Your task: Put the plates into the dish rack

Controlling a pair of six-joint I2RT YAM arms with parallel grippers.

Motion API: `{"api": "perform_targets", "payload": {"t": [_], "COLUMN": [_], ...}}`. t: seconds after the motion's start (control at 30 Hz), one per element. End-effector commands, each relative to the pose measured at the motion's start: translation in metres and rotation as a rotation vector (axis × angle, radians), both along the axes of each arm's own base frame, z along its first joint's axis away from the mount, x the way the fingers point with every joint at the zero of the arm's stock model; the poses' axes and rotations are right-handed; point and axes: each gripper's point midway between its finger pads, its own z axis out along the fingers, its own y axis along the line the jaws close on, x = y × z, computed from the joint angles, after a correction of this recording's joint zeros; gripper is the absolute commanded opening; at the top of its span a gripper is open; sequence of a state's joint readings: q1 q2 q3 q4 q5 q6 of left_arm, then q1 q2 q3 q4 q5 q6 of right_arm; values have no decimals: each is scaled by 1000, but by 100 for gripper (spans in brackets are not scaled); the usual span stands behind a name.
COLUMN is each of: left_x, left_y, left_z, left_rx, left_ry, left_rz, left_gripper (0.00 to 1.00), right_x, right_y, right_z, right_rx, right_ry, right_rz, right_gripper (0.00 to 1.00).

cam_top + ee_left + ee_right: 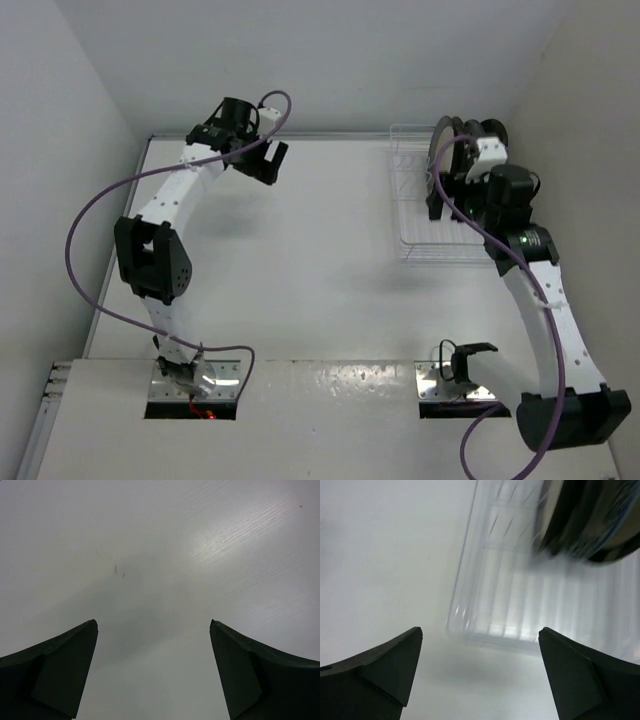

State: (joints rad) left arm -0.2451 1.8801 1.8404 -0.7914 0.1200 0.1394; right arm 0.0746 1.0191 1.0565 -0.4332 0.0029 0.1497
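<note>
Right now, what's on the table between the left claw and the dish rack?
Nothing: the top view shows bare table between the left gripper and the dish rack.

Plates (443, 150) upright in rack (420, 240) (far end)

You will find no readable text, label, brand, number or sign in any of the three views.
</note>
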Motion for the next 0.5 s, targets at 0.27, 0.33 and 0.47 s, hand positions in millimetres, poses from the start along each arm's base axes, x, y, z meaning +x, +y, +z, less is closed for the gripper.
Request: {"api": "perform_targets", "payload": {"t": [0.27,0.33,0.47], "left_x": [-74,-89,-120], "left_y": [51,57,71], "left_z": [-24,-32,-47], "left_rx": [154,167,201], "left_ry": [53,74,87], "left_rz": [61,66,93], "left_gripper": [99,99,99], "right_x": [-136,-148,-167], "right_y": [40,35,27], "right_z": [-132,-142,-163], "right_rx": [385,397,424], "right_ry": [380,398,469], "right_rz": [-22,-71,-189], "right_gripper": [100,100,100]}}
